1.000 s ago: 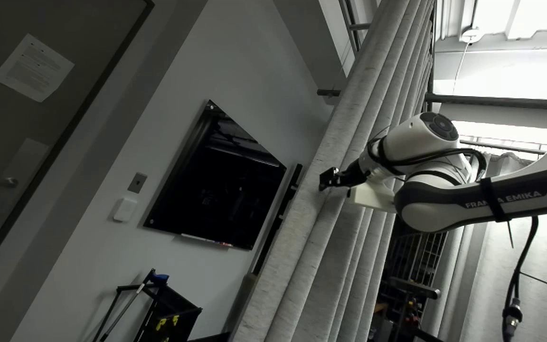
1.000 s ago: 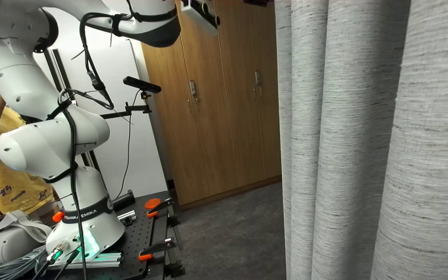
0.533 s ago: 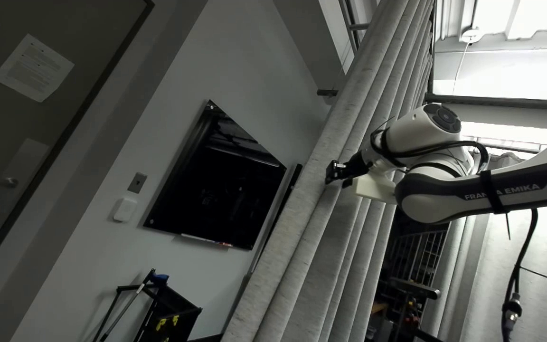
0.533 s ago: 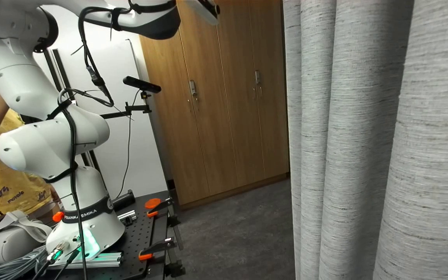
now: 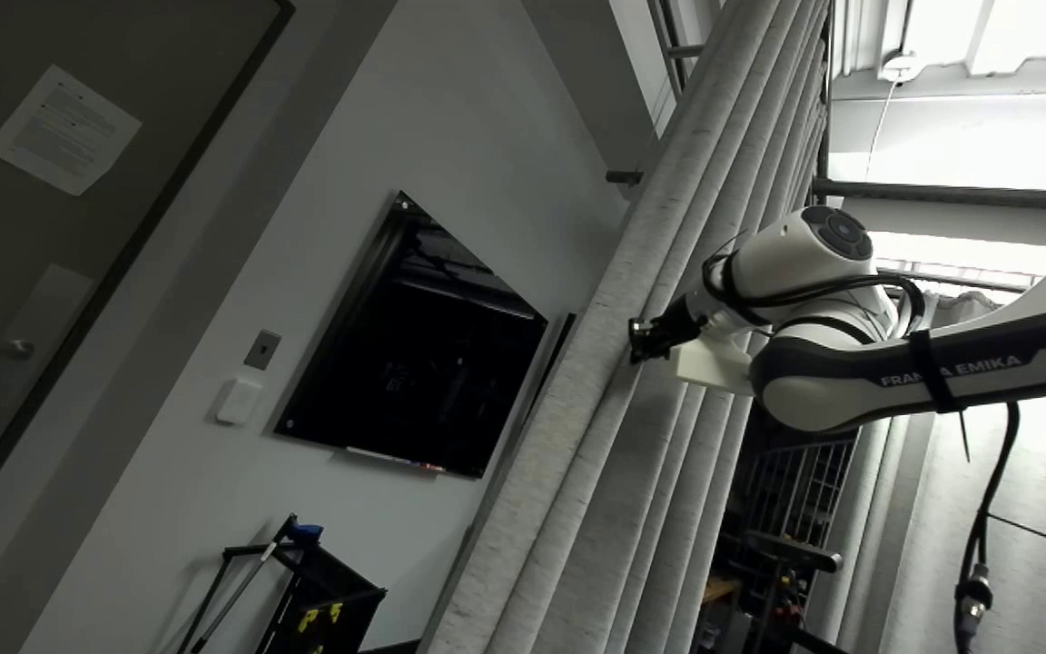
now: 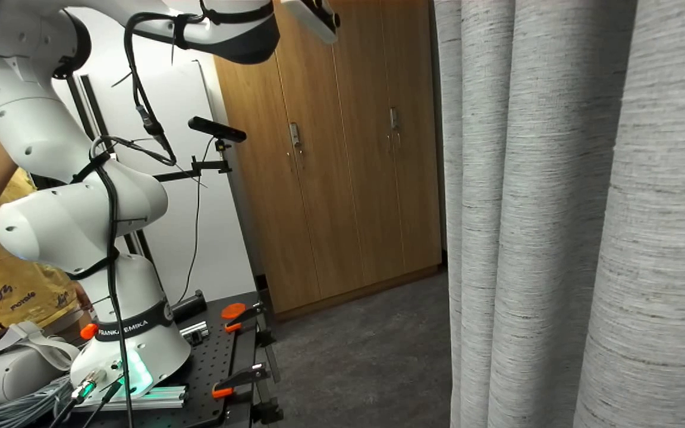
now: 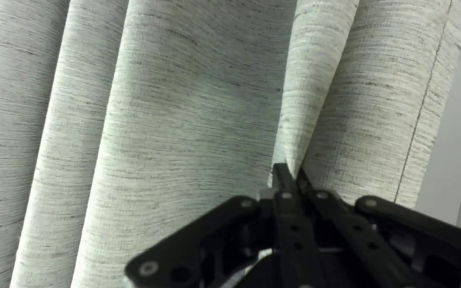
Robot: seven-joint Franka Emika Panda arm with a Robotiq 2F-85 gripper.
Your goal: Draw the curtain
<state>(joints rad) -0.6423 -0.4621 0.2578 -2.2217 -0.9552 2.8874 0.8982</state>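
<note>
Wrist view: 2 fingers are pinched together on a fold of the curtain, whose edge hangs to their right; gripping seems done, drawing probably unfinished. In an exterior view, a black wall screen, unseen in the wrist view, stands uncovered, left of the fingers. In an exterior view, wooden cupboards appear; the fingers are out of frame.
</note>
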